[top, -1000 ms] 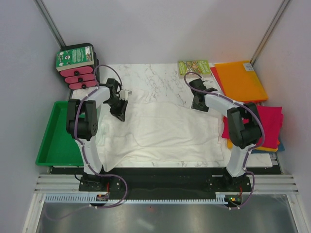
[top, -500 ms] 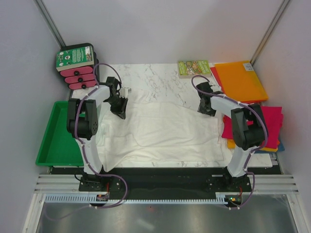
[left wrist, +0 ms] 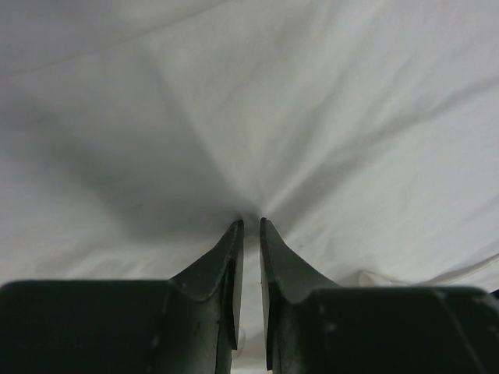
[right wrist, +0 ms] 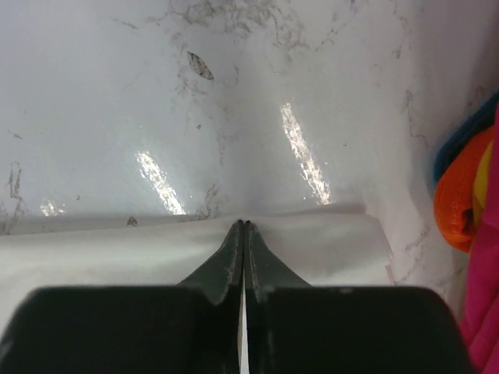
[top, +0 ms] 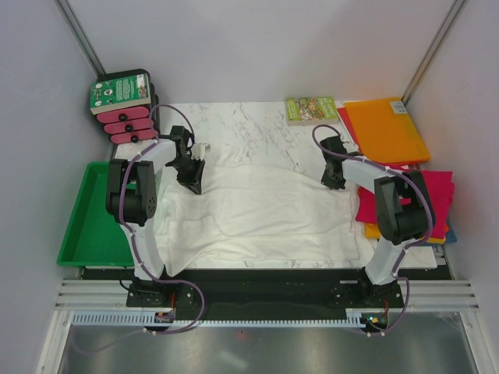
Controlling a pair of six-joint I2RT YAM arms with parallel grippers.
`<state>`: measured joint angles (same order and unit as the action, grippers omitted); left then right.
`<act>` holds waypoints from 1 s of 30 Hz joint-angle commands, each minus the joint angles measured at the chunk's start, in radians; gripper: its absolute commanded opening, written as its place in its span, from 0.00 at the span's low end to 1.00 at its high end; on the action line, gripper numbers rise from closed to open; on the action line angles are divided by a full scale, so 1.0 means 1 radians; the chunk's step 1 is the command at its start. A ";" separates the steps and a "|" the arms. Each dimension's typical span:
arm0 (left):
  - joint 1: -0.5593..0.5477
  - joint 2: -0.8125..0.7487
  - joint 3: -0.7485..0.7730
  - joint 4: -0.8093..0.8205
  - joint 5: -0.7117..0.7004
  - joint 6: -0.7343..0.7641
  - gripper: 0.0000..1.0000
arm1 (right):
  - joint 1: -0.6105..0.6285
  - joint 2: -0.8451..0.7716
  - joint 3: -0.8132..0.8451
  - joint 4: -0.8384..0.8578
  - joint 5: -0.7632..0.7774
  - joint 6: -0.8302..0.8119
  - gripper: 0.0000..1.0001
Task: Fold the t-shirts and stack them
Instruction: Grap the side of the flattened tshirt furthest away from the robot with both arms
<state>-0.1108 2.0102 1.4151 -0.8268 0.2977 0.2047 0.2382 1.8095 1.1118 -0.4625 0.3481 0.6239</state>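
A thin white t-shirt (top: pixel 257 210) lies spread and wrinkled over the marble table. My left gripper (top: pixel 191 176) is at its far left part. In the left wrist view the jaws stand nearly together on a pinch of the white cloth (left wrist: pixel 257 117), and creases run out from my left gripper (left wrist: pixel 251 222). My right gripper (top: pixel 334 176) is at the shirt's far right edge. It (right wrist: pixel 245 224) is shut on the hem of the white shirt (right wrist: pixel 117 249). Folded magenta (top: pixel 433 195), orange (top: pixel 373 231) and blue (top: pixel 448 234) t-shirts lie stacked at the right.
A green tray (top: pixel 93 222) sits off the table's left side. A green-covered book (top: pixel 310 107) and a flat orange sheet (top: pixel 386 128) lie at the back right. A black holder with pink pieces (top: pixel 125 105) stands at the back left. Grey walls close in both sides.
My right gripper moved right and nearer along the shirt's far edge, then shut on the hem. The left gripper kept its place and its grip.
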 commanded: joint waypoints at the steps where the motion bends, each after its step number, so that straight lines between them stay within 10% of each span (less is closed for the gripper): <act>1: 0.002 -0.044 -0.022 0.006 0.001 -0.016 0.21 | -0.004 0.015 -0.070 0.007 -0.073 0.013 0.00; 24: 0.002 -0.034 -0.036 0.012 -0.008 -0.022 0.20 | 0.072 -0.507 -0.266 0.119 -0.185 -0.081 0.00; 26: 0.002 -0.031 -0.035 0.011 -0.008 -0.022 0.20 | 0.072 -0.516 -0.291 0.091 -0.095 -0.058 0.14; 30: 0.002 -0.027 -0.030 0.011 -0.005 -0.024 0.20 | 0.027 -0.492 -0.322 0.091 -0.032 -0.003 0.77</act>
<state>-0.1108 2.0010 1.3991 -0.8257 0.2970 0.1982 0.3019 1.3144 0.8104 -0.3485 0.2443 0.5640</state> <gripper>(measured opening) 0.204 0.562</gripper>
